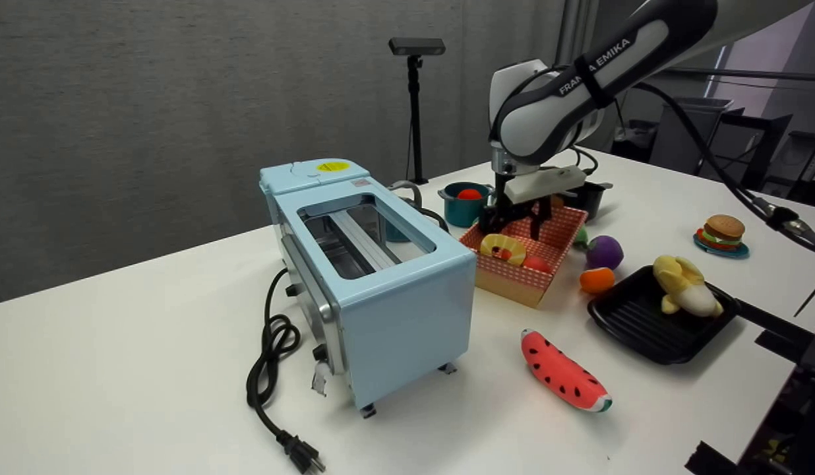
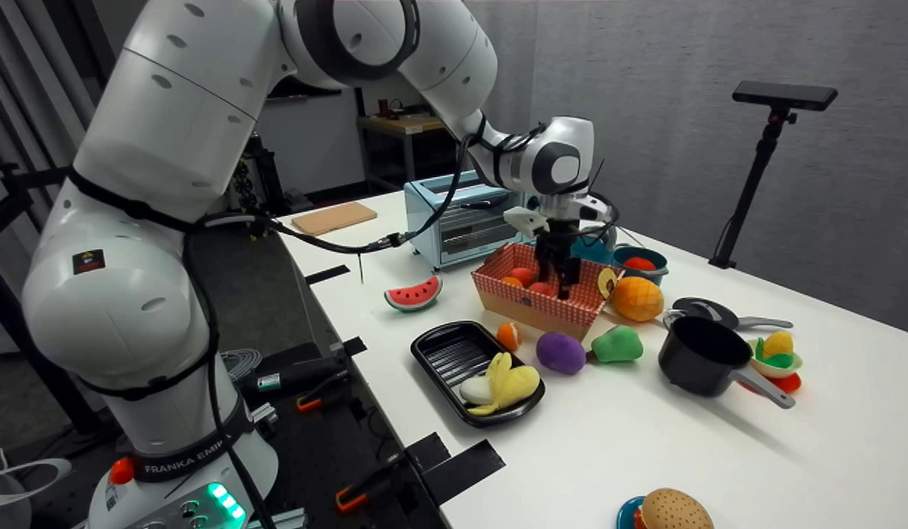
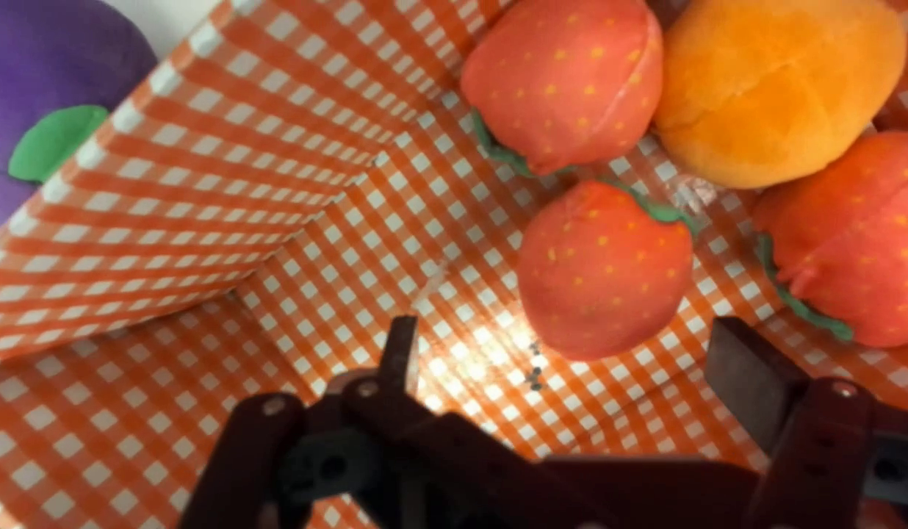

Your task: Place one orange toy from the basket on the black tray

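The basket has a red-and-white checked lining and shows in both exterior views and the wrist view. Inside it, the round orange toy lies at the upper right of the wrist view beside three red strawberries. It also shows in an exterior view. My gripper points down into the basket, open and empty, with a strawberry just ahead between its fingertips; the orange toy is off to one side. It shows in both exterior views. The black tray holds a peeled banana.
Another small orange piece lies on the table between basket and tray. A purple toy, green pear and orange pineapple sit by the basket. The toaster, watermelon slice, teal pot and black pot stand around.
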Controlling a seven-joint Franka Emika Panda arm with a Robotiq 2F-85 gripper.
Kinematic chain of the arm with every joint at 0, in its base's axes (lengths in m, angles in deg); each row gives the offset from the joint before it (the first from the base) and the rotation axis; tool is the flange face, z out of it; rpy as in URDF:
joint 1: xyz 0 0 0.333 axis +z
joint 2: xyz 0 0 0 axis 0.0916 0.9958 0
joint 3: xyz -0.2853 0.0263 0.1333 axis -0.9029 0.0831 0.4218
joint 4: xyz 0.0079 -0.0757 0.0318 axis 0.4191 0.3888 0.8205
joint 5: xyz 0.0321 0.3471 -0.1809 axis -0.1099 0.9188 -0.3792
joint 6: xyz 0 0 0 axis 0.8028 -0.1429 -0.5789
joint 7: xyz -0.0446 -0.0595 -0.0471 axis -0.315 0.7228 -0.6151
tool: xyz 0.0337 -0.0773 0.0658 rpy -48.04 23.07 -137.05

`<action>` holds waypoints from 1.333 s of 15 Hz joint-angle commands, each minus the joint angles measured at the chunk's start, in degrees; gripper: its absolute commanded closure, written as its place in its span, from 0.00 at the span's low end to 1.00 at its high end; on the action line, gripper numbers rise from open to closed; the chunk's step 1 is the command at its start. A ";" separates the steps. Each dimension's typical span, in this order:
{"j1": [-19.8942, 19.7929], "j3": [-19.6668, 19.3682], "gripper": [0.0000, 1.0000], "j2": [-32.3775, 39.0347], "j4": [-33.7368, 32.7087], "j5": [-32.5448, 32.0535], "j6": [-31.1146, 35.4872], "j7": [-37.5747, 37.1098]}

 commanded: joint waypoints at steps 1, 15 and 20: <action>1.38 -0.19 0.00 1.79 -0.71 0.10 -0.55 0.71; 2.46 -0.82 0.42 2.45 -0.25 -0.39 -0.07 0.29; 2.86 -1.02 0.79 1.39 0.54 -0.79 0.88 -0.05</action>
